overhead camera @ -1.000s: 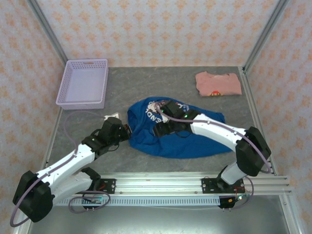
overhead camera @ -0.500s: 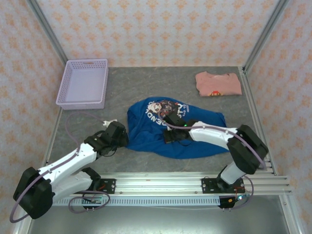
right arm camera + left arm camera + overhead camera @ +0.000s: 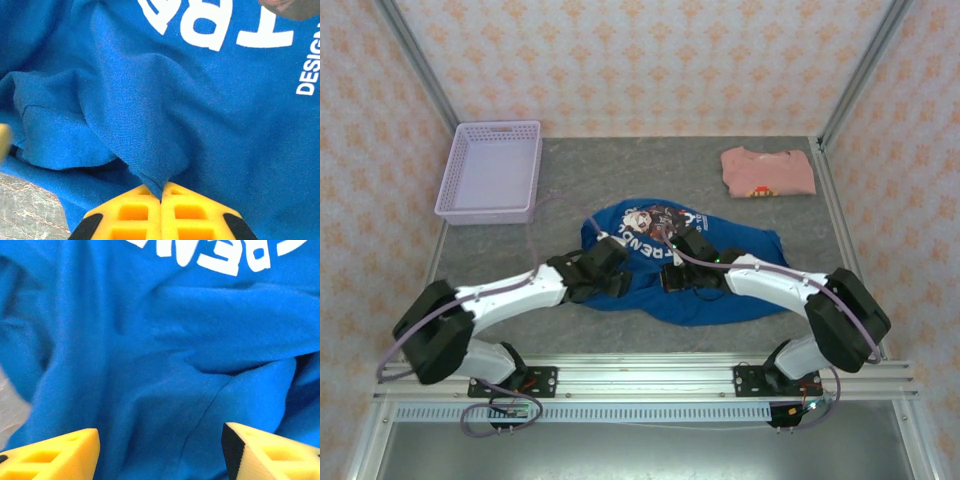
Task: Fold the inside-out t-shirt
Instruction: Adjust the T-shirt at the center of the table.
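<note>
Right hand (image 3: 161,194) pinches a raised fold of the blue t-shirt (image 3: 705,305) at frame centre; left hand (image 3: 160,452), fingers spread, hovers over its left side on the grey counter (image 3: 560,170).

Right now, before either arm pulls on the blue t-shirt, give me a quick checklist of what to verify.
1. Right gripper shut on a raised fold of the t-shirt: ok.
2. Left gripper open above the cloth, gripping nothing: ok.
3. T-shirt lying flat: not ok, it is bunched and creased.
4. Sleeves located: cannot tell.
5. Pink shirt apart from the t-shirt: ok.
6. Basket apart from the t-shirt: ok.
</note>
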Controlling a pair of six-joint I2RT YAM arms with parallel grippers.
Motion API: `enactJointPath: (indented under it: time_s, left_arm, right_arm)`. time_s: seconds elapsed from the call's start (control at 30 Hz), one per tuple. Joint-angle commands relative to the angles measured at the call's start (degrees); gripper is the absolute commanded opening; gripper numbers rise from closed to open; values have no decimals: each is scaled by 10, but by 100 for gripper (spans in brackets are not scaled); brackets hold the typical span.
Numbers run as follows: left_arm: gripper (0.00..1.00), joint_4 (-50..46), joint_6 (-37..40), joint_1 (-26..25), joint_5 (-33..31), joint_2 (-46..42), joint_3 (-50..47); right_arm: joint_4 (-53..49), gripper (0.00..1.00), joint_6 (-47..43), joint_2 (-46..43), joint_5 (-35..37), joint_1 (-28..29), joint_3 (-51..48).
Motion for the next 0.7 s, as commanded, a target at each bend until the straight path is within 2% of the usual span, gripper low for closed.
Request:
enactJointPath:
  time_s: [0.0,0.1,0.23,0.33,0.47,0.57,0.67]
  left_arm:
    - [61,28,47,2,30,47,27]
    - [40,47,45,9,41,81,48]
    - [3,81,34,20,73,94,65]
    - [0,93,11,35,108,49,48]
    - [0,152,-71,67,193,-91,-30]
    - [0,174,-121,84,237,-167,-69]
    - [0,153,-128,89,256,-195,-79]
  right_arm:
    - [1,0,5,-25,15,-4,-6]
    - [-13,0,-1,-40,30,-4,-6]
    - [-41,0,-23,-75,56,-4,-12]
    - [-87,0,-49,-115,85,-4,-15]
    - [-134,0,-75,-189,141,-4,-34]
    - [-115,0,-83,-231,165,-4,-62]
    - [-96,0,-75,-237,170,-4,-73]
